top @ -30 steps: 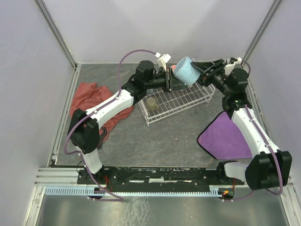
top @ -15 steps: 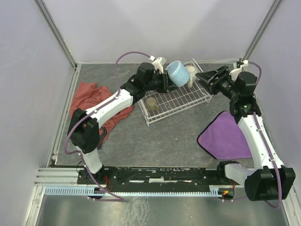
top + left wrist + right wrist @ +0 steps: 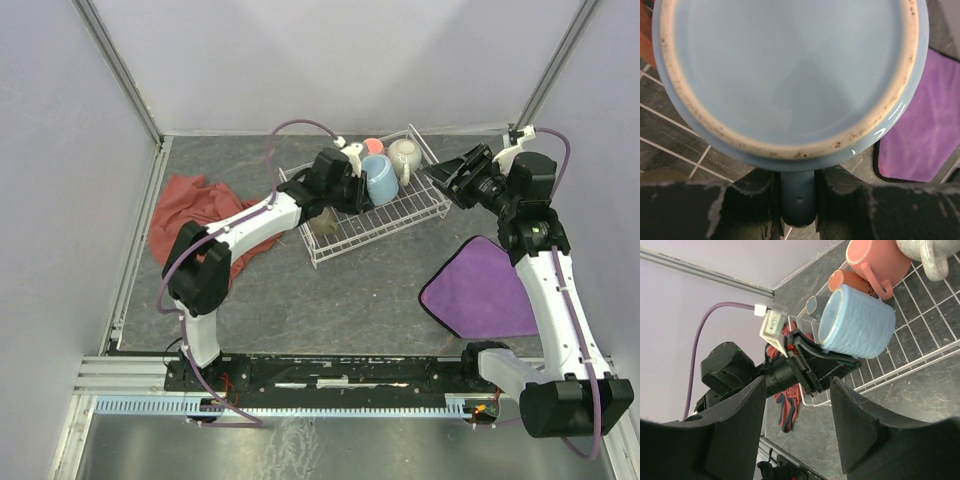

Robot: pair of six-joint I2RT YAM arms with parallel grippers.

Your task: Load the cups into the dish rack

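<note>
My left gripper point(image 3: 352, 185) is shut on the handle point(image 3: 798, 197) of the larger light blue mug point(image 3: 380, 180) and holds it on its side over the white wire dish rack point(image 3: 380, 238). Its base fills the left wrist view point(image 3: 790, 75). The cream mug point(image 3: 405, 155) and salmon-orange mug point(image 3: 373, 147) sit at the rack's far end. The olive-green mug point(image 3: 321, 226) stands at its left end, partly hidden by my left arm. My right gripper point(image 3: 450, 178) is open and empty, just right of the rack. The right wrist view shows the blue mug point(image 3: 857, 322), salmon mug point(image 3: 875, 260) and cream mug point(image 3: 927, 255).
A purple cloth point(image 3: 480, 290) lies right of the rack under my right arm. A crumpled red cloth point(image 3: 185, 210) lies at the left. White walls close in the back and sides.
My left gripper has carried the light blue mug down toward the rack. My right gripper has let go of it and drawn back to the right.
</note>
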